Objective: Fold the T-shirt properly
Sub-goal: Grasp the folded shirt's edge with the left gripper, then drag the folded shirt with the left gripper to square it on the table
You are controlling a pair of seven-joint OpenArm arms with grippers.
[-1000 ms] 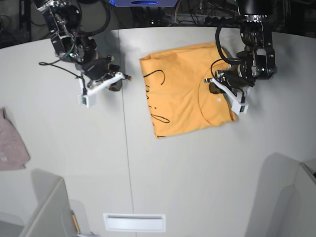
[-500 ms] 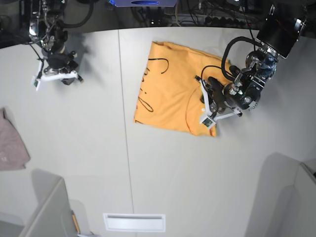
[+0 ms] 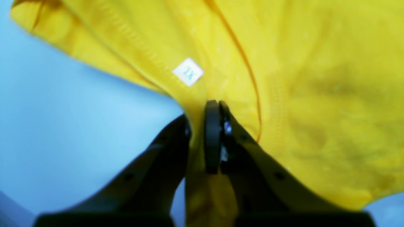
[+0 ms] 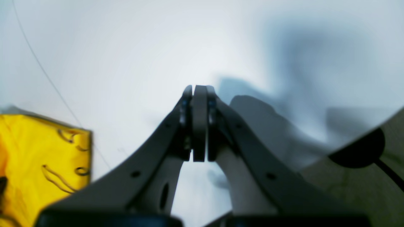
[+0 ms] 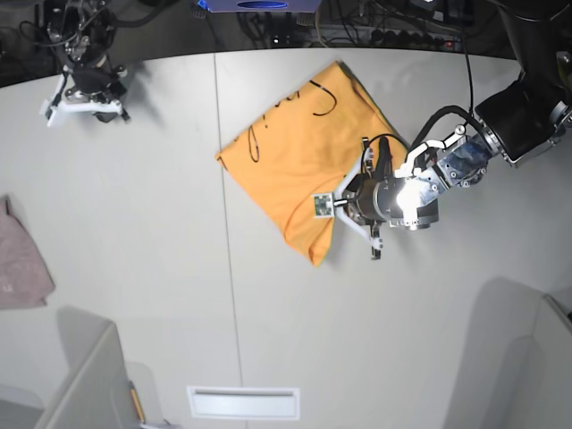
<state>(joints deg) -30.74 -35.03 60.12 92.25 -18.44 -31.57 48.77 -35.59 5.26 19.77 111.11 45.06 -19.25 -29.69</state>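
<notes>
Left claw (image 3: 202,126) clamped tight on a pinch of the T-shirt (image 5: 299,156), gripping the orange-yellow cloth just below its ribbed collar. White size tag (image 3: 188,71) sewn inside the collar, up and left of the closed tips, printed with letters that look like "XL". Folded shirt spread on the pale worktop (image 5: 152,268) beyond and to the side of that claw, one corner pointing down beside it, thin black script lettering (image 5: 268,121) running along the far edge, too looped to read. Right claw (image 4: 195,94) shut on nothing, pads pressed together, hovering over bare worktop well apart from the shirt; only a lettered corner of yellow cloth showing low to its left in its wrist view. Broad open surface between the two claws and toward the near edge. Small pink-grey cloth (image 5: 20,259) lying at the worktop's side edge, far from both claws.
</notes>
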